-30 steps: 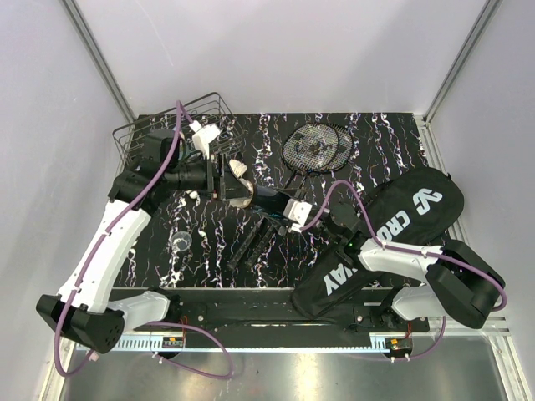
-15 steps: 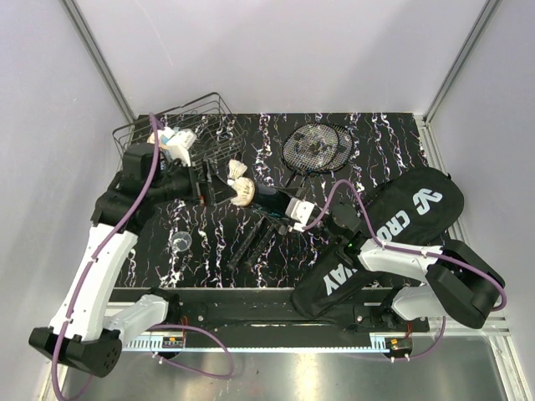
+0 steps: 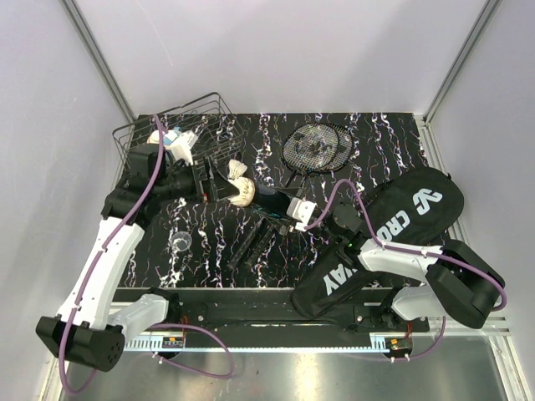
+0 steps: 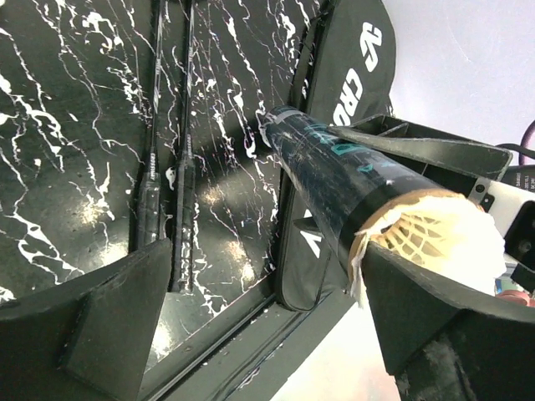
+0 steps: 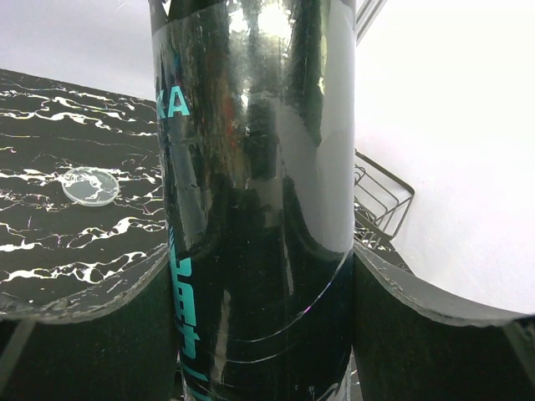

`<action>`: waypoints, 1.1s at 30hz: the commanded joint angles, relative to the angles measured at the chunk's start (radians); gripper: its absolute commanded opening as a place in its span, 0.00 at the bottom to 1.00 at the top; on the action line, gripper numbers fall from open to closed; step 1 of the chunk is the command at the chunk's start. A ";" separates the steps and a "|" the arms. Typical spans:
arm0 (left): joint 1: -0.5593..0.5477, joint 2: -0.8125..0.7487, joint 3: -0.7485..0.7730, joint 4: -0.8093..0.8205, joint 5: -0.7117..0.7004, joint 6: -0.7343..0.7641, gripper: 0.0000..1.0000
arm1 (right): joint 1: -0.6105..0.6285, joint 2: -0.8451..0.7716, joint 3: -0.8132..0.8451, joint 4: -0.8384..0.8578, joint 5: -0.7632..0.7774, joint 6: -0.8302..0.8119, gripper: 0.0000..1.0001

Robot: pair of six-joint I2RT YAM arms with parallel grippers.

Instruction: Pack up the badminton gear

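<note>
A long black tube point(image 3: 266, 199) hangs tilted over the table's middle, and my right gripper point(image 3: 282, 203) is shut on it; in the right wrist view the tube point(image 5: 251, 209) fills the gap of the gripper point(image 5: 259, 317). A feather shuttlecock point(image 4: 435, 234) sits in the tube's open mouth point(image 3: 242, 194). Another shuttlecock point(image 3: 238, 171) lies just behind that mouth. My left gripper point(image 3: 209, 182) stands open left of the mouth, holding nothing. Two rackets point(image 3: 313, 149) lie crossed at the back, their handles point(image 4: 167, 167) side by side. The CROSSWAY bag point(image 3: 401, 221) lies at the right.
A black wire basket point(image 3: 180, 129) stands at the back left corner, close behind my left arm. A small clear round lid point(image 3: 181, 242) lies on the dark marbled table point(image 3: 209, 251) at the front left. The same lid point(image 5: 90, 185) shows in the right wrist view.
My left gripper has opened fully and drawn back a little to the left, still beside the tube's mouth, leaving a shuttlecock in it. The right arm and tube have stayed put.
</note>
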 commanded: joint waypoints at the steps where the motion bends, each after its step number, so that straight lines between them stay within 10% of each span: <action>1: -0.036 0.034 -0.011 0.111 0.059 -0.042 0.99 | 0.009 -0.015 0.026 0.065 -0.019 0.025 0.43; 14: -0.216 0.113 -0.060 0.149 -0.125 -0.052 0.99 | 0.014 -0.006 0.028 0.077 -0.022 0.027 0.42; 22: 0.017 -0.086 -0.033 0.056 -0.309 -0.053 0.99 | 0.014 -0.006 0.019 0.082 0.047 0.010 0.42; 28: 0.059 -0.174 -0.126 -0.012 -0.732 -0.272 0.99 | 0.014 0.002 0.017 0.106 0.096 0.030 0.44; 33: 0.062 -0.010 -0.138 0.127 -0.551 -0.202 0.95 | 0.015 0.010 0.000 0.155 0.165 0.053 0.43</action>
